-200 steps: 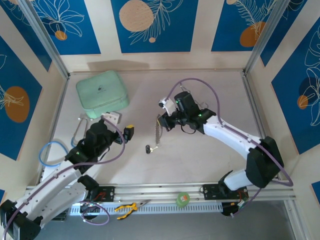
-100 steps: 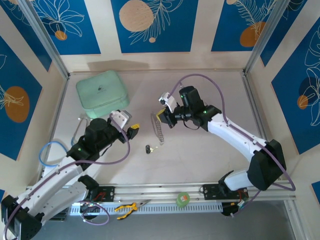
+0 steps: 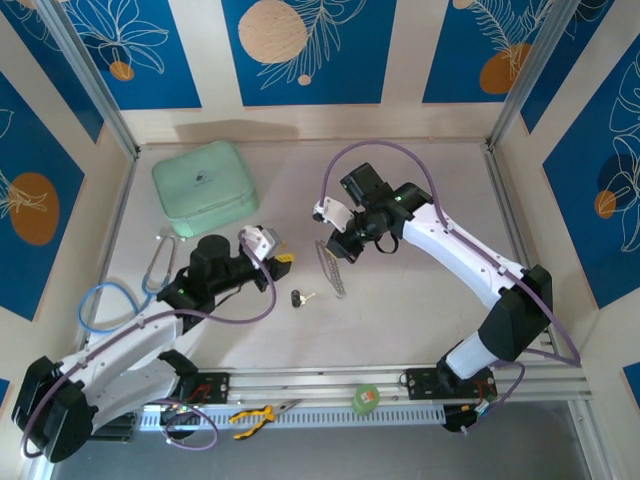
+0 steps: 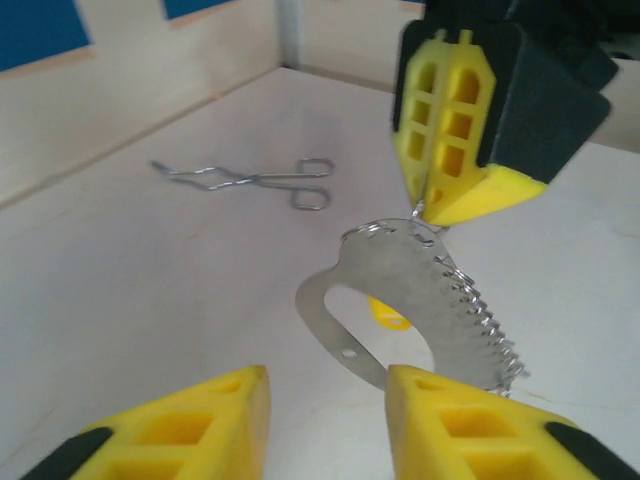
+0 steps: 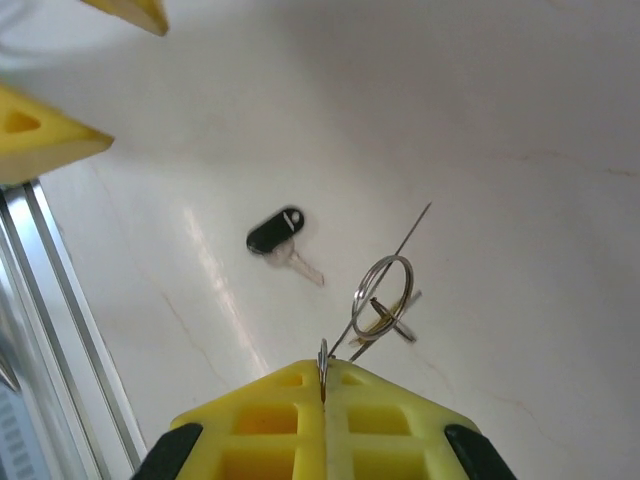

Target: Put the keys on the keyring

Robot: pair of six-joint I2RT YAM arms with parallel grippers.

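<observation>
**Keyring held aloft; black key not yet threaded**

Right gripper [image 3: 336, 244]: fingers pinched tight on the top edge of the keyring [image 4: 400, 272], which hangs in the air over the middle of the table [image 3: 400, 335]. Left gripper [image 4: 325, 395]: fingers part-way apart, nothing between them, facing the keyring from just short of it. Black key [image 3: 297, 297] lies loose on the surface, a little nearer the near edge than the keyring, apart from both grippers. The head of a yellow key [image 4: 388, 316] shows through the loop; it seems to hang from the ring already, not certain.

Judgement: the step in hand is a second hold on the keyring by the left arm, to steady it. To do it well: close on the flat plate, clear of the chain [image 3: 336, 272]; leave the small split ring [image 5: 385, 285] free for threading; the right pinch should not slacken until the left is firm.

Orientation: the keyring's long axis runs slantwise from the right fingers down toward the near edge, chain trailing along it; the black key lies flat, long axis roughly parallel to the near edge, head toward the left edge, blade toward the right.
</observation>
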